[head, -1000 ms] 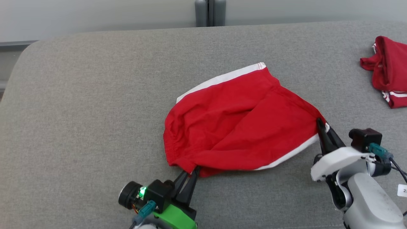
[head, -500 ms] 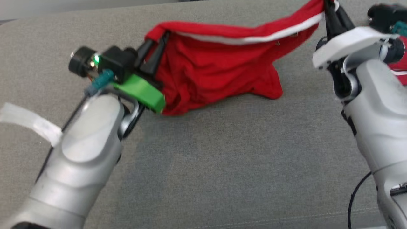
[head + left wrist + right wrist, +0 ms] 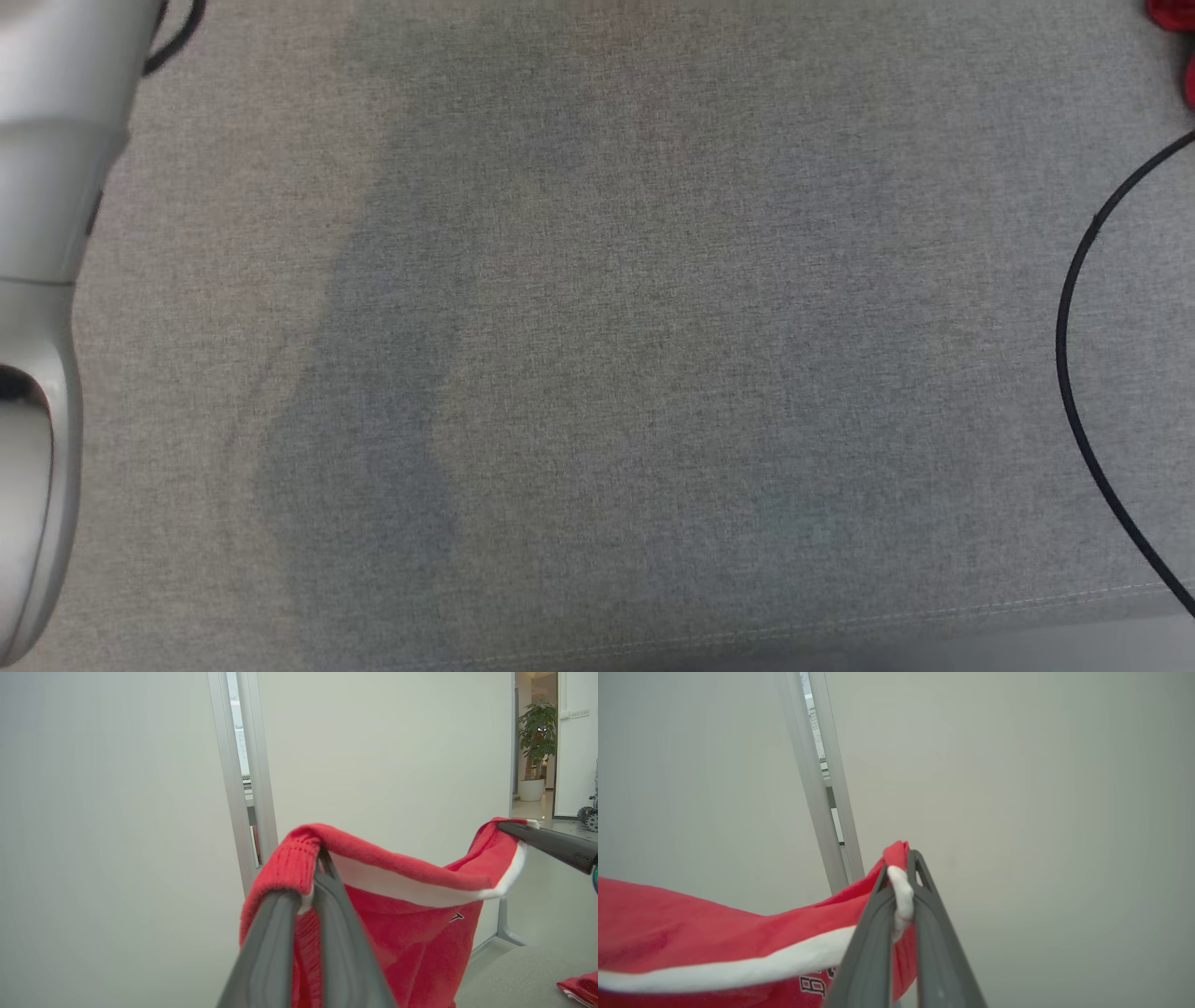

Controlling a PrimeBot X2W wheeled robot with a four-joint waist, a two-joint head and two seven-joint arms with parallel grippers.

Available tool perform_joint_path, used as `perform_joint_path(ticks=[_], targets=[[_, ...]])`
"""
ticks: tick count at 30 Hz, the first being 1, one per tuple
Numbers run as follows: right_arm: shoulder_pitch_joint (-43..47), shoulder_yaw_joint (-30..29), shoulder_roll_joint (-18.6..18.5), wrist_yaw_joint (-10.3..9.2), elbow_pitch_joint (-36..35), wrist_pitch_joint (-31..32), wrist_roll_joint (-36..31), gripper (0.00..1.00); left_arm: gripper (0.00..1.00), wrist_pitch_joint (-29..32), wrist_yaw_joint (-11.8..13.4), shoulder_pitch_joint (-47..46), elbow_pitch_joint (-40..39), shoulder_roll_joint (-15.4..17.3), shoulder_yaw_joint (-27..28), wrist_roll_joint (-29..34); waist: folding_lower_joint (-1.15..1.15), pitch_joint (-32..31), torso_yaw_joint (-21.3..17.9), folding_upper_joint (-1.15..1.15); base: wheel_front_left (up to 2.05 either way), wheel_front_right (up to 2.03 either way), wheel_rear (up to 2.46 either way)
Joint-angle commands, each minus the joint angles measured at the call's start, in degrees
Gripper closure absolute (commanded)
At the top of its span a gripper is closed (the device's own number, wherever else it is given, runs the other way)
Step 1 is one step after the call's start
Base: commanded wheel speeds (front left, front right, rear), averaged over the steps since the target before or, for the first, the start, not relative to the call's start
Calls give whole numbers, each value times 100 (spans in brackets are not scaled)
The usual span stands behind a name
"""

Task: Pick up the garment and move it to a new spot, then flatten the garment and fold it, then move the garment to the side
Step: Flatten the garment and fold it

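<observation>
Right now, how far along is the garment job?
Done: the red garment is lifted, the left fingers and right fingers each shut on an edge. In hand: the move, cloth stretched between them. Left: laying it on the grey surface, flattening, folding, moving aside.

The garment is soft red cloth, ribbed at the waistband. My jaws look smooth and matt. The table wears coarse grey weave; my forearm shines glossy.

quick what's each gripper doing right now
Left gripper: shut on the red shorts, at the ribbed waistband.
Right gripper: shut on the red shorts, at a white-trimmed corner.
</observation>
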Motion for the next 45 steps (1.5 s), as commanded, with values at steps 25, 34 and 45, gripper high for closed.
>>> perform_joint_path(ticks=[25,34,45], targets=[[2628,834,-323,-10,-469,-303,1191,100,100,-36,12,3715,-1308,-121,897,140,-1,-373,-99,0,0,0,0],[4531,847,-585,-10,-1435,-304,1492,100,100,-37,13,5890,-2178,-265,1173,910,-1,-980,-109,0,0,0,0],[6655,480,-939,-10,-2424,-305,1768,100,100,-38,13,7798,-2705,-172,645,1334,-1,-1555,-59,0,0,0,0]])
